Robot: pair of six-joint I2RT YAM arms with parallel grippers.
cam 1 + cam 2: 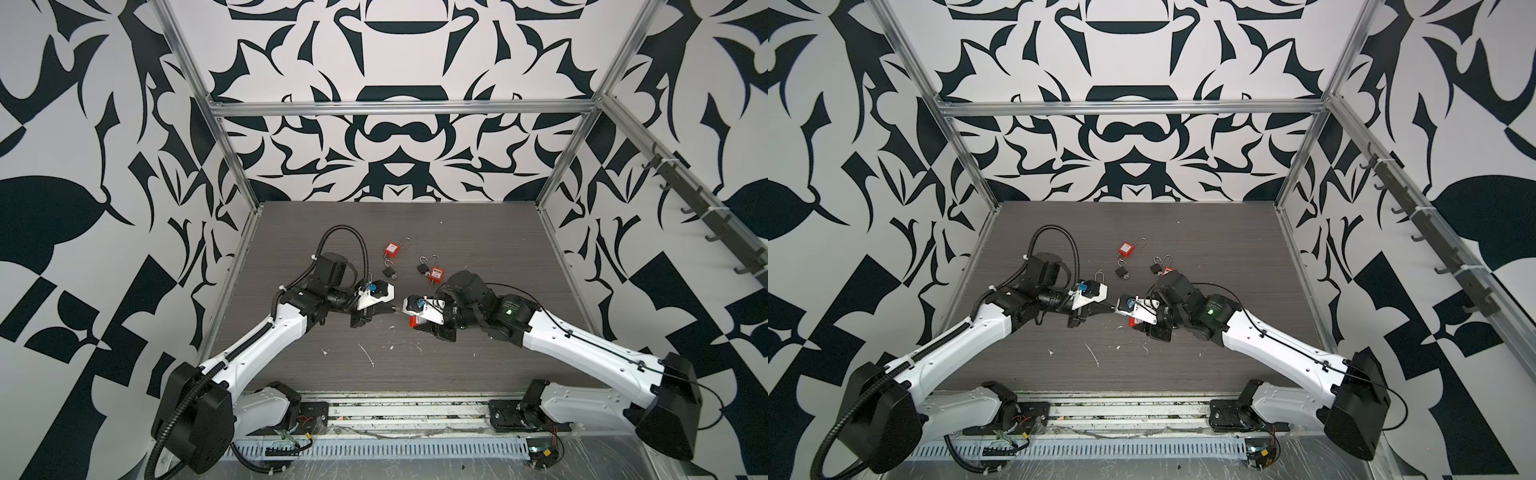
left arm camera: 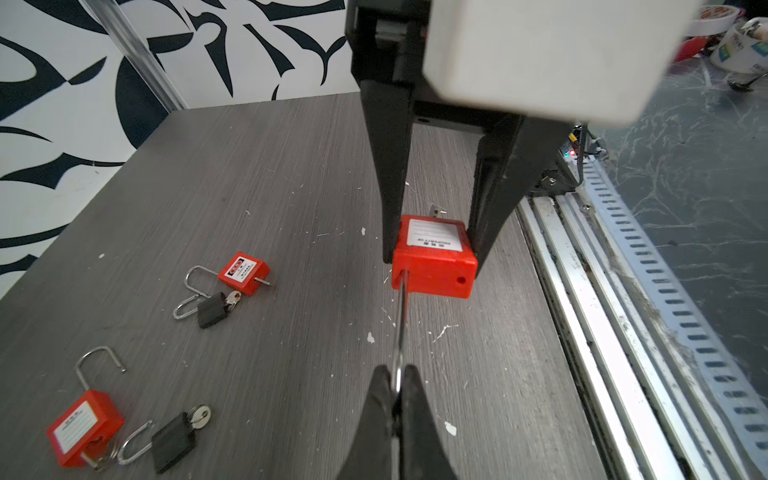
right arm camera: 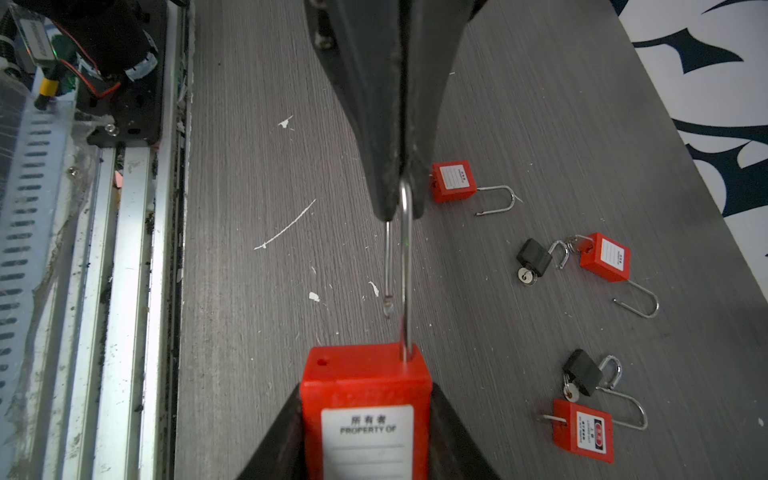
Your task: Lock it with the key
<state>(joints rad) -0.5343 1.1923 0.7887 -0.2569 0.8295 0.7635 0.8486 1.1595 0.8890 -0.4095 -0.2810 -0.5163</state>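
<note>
The left gripper (image 2: pixel 397 388) is clamped fully shut on the bend of the thin U-shaped steel shackle (image 3: pixel 405 270). The right gripper (image 3: pixel 365 397) stands part open, its two black fingers pressed to the flanks of the boxy red plastic safety padlock (image 2: pixel 434 270) that the shackle belongs to. This split grip looks deliberate: one hand steadies the body so the other can steer the shackle. The long leg sits in the body. The short free leg (image 3: pixel 387 266) hangs outside, swung off to one side of its round socket hole (image 3: pixel 321 362), so the lock reads as not yet closed. A small silver piece (image 2: pixel 438 210) juts from the body's far end, probably the key, though it is too small to be sure. The padlock seems to be held well above the grey wood-grain tabletop (image 2: pixel 249 187), over its middle-front part. Three more red padlocks (image 2: pixel 245 272) (image 2: pixel 83 428) and two small black padlocks (image 2: pixel 212 309) (image 2: pixel 172 442) lie well apart from it with shackles open. In both top views the left arm (image 1: pixel 266 332) and right arm (image 1: pixel 582 345) slant inward from the front rail, wrists levelled so the grippers face each other tip to tip.
</note>
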